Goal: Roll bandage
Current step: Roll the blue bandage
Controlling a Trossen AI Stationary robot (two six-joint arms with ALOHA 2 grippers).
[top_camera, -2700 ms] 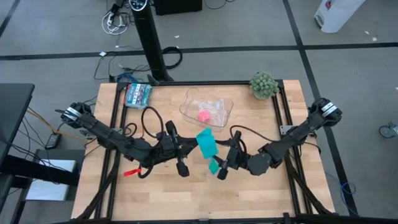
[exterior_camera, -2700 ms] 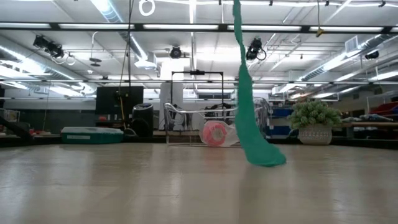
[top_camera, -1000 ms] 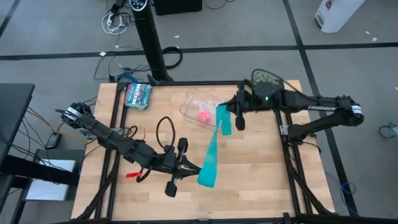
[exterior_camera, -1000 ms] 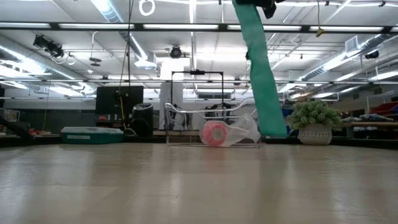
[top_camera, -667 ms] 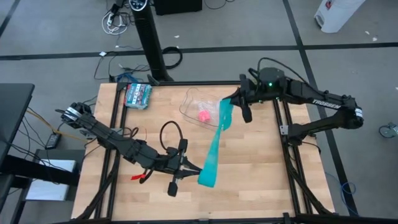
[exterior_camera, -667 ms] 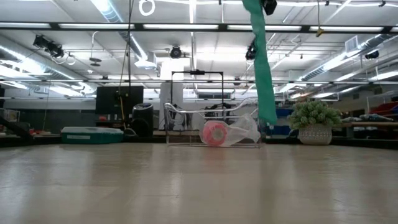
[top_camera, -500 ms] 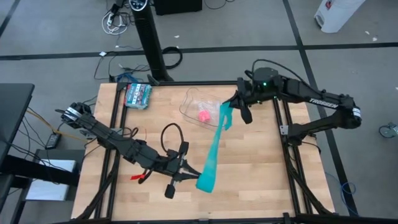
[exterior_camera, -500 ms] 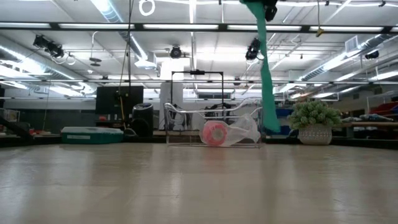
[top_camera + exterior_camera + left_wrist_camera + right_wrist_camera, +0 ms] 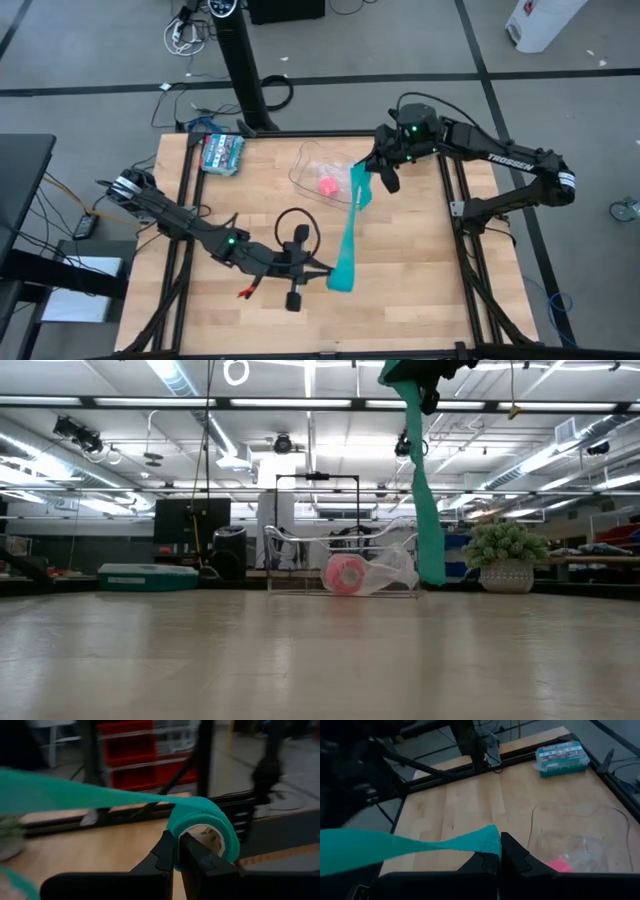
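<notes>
I have the bandage (image 9: 352,222) strung between both arms, clear of the surface (image 9: 420,290). My left hand (image 9: 176,851) sits over the middle of the surface toward the near edge, its fingers pinched together on the rolled end: in the left wrist view a few teal turns wrap a pale core, with one finger inside the core and the other outside the wrap. My right hand (image 9: 381,170) is raised near the far edge, a little right of the middle, clamped shut on the free end of the bandage. The right wrist view shows the teal tip pinched right at the fingertips. The low view shows the strip hanging down from above, its lower end off the surface.

As I judge it, the rolling has barely started. Only a small coil is formed at the left hand, and nearly the whole length still runs as an open strip, with a twist partway along. What remains is to wind that long span onto the coil while keeping it taut and flat, then bring in the tail the right hand holds.

The clear plastic container (image 9: 333,172) with a pink roll (image 9: 326,186) inside sits by the far edge, untouched.
</notes>
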